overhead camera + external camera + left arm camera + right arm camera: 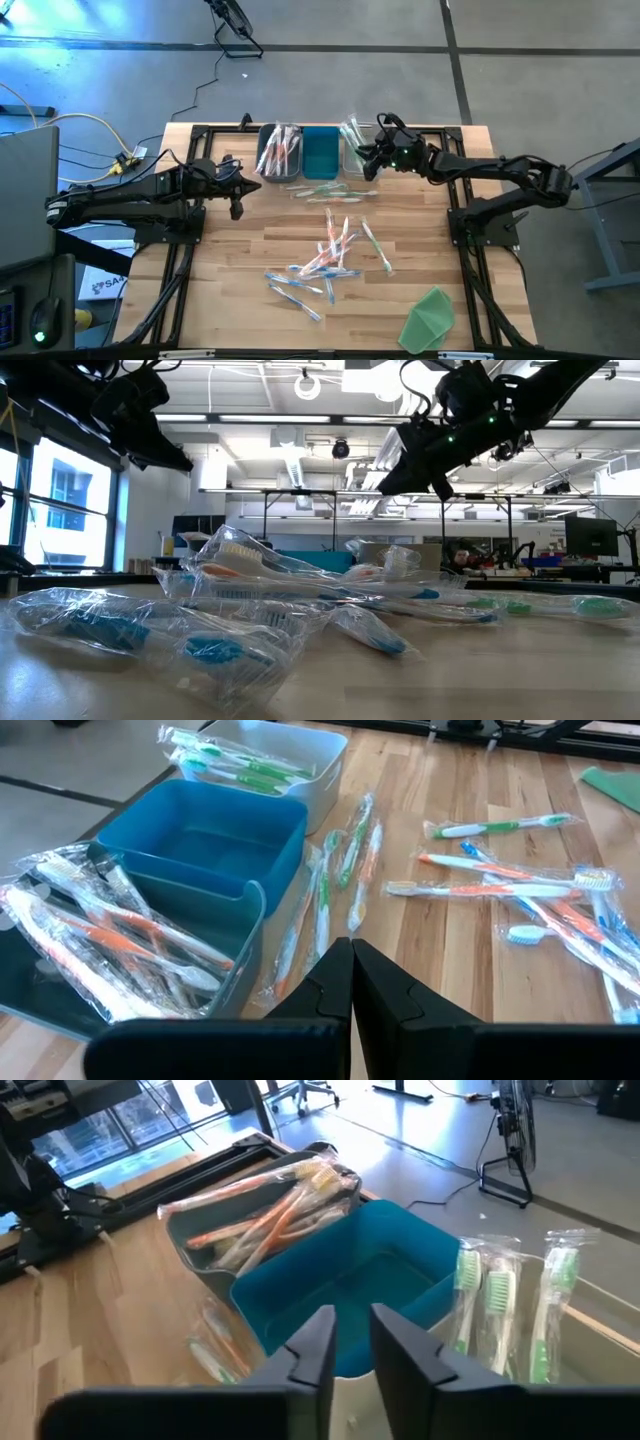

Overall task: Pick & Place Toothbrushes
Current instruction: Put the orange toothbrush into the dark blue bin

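High view: I've got right gripper (368, 160) narrow, empty, over far bins; loose toothbrushes (335, 255) lie nearer on bench (230, 270), left gripper (240, 190) shut.

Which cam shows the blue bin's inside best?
Left wrist view: the blue bin sits at the upper left with its bare floor partly exposed, between the orange-brush bin and the green-brush bin. Right wrist view shows it partly cut off by the fingers. High view shows it small. Low view doesn't show it.

Grey concrete floor (500, 30); windows (60, 500) (left); ceiling strip lights (270, 417).
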Controlling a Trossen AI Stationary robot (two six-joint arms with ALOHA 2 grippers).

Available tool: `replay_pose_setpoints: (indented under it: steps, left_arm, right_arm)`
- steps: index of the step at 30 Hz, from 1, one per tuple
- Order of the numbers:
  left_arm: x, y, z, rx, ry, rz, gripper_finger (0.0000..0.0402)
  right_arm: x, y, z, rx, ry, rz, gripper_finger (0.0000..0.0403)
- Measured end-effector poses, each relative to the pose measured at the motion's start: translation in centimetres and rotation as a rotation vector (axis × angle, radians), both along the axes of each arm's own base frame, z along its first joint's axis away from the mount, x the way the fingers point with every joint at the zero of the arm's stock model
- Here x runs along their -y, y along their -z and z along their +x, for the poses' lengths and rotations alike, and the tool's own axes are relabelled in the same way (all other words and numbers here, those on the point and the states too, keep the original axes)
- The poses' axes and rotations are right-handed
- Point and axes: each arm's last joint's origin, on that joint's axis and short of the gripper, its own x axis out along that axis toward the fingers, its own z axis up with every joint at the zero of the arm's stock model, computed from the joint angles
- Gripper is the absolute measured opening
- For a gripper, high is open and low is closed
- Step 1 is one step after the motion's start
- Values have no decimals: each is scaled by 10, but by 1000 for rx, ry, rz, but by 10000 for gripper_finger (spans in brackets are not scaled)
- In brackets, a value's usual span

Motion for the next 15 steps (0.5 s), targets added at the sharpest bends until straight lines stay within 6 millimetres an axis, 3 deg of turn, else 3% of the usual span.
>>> replay_pose_setpoints:
  steps: [7, 15]
  left_arm:
    - [0, 2, -1, -24, -1, -6, 0]
    - [0, 3, -1, -32, -3, -5, 0]
  right_arm:
    - [-5, 11, -10, -1, 2, 7, 10]
    - [-20, 16, -40, 181, -4, -69, 2]
